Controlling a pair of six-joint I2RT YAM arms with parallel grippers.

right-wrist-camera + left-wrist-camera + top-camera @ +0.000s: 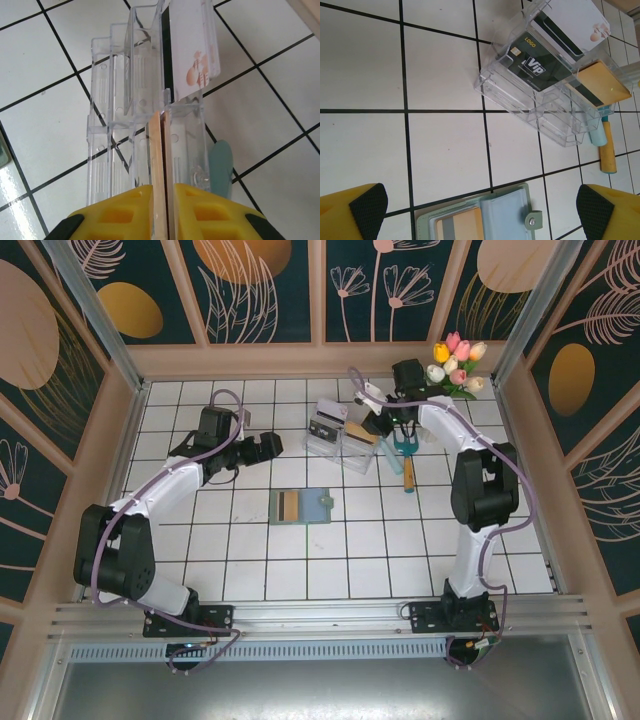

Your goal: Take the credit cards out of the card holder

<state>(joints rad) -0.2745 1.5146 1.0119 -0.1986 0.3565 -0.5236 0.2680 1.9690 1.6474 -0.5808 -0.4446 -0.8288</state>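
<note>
Right fingers [163, 200] pinch a tan-orange card [157, 145] edge-on in the clear tray [107, 85], left fingers [481, 202] gape empty over the bench's card holder [505, 215], another card [462, 225] inside; a skewed release could topple the pinched card.

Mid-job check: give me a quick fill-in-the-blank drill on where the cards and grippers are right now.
1. The left gripper has its jaws wide ____.
2. A tan card with a grey stripe lies ____ the open flat grey-green bifold wallet.
3. The black card in the clear plastic compartment tray reads ____.
4. The right gripper has a thin tan-orange card standing on ____ between its fingers.
Missing words: open; inside; VIP; edge.
</note>
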